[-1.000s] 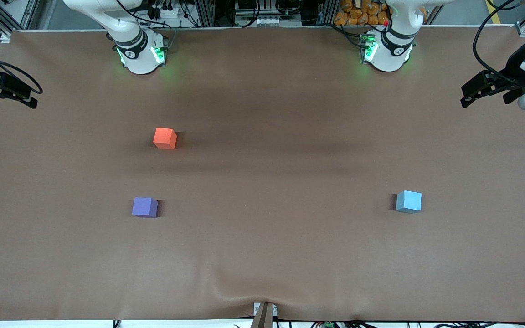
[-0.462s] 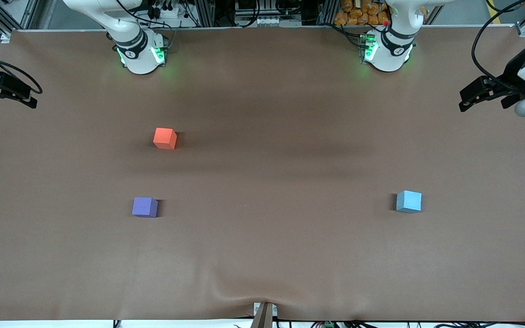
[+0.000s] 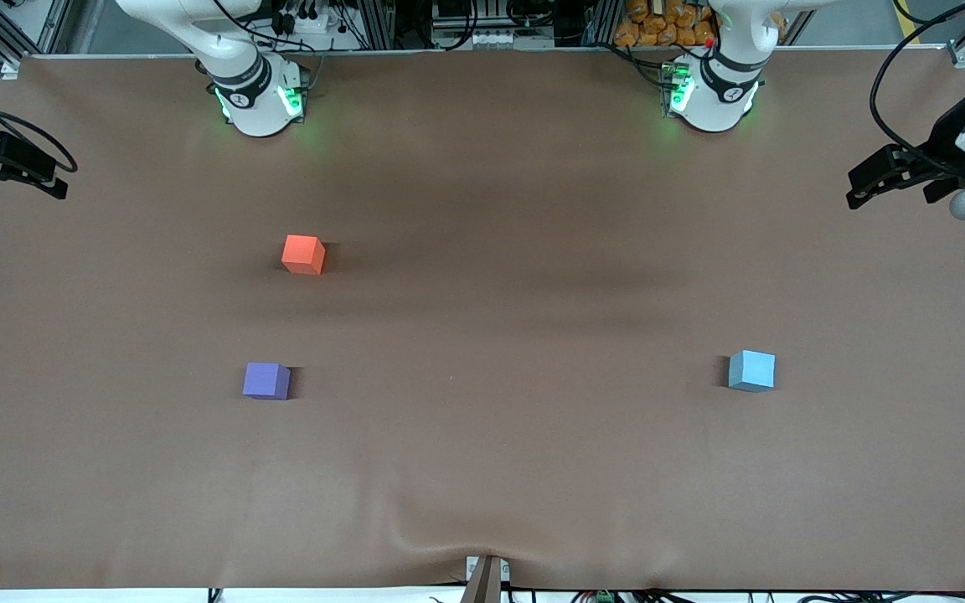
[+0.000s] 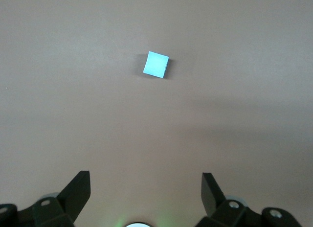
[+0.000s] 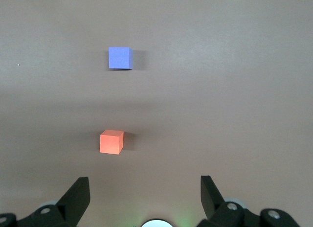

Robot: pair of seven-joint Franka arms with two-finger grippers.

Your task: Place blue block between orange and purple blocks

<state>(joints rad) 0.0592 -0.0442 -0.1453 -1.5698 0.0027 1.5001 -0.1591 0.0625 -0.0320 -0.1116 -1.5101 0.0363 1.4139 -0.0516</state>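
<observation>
The light blue block (image 3: 752,370) sits alone on the brown table toward the left arm's end; it also shows in the left wrist view (image 4: 156,65). The orange block (image 3: 303,254) and the purple block (image 3: 265,380) sit toward the right arm's end, with the purple one nearer the front camera and a gap between them. Both show in the right wrist view, orange (image 5: 111,142) and purple (image 5: 120,57). My left gripper (image 3: 858,188) (image 4: 145,188) hangs open and empty over its end of the table. My right gripper (image 3: 51,177) (image 5: 145,188) is open and empty over its end.
The brown table cover (image 3: 482,318) has a wrinkle at its front edge near a small bracket (image 3: 485,574). The two arm bases (image 3: 258,96) (image 3: 710,92) stand along the edge farthest from the front camera.
The left gripper has shifted slightly over its end of the table. The three blocks and the right arm have not moved.
</observation>
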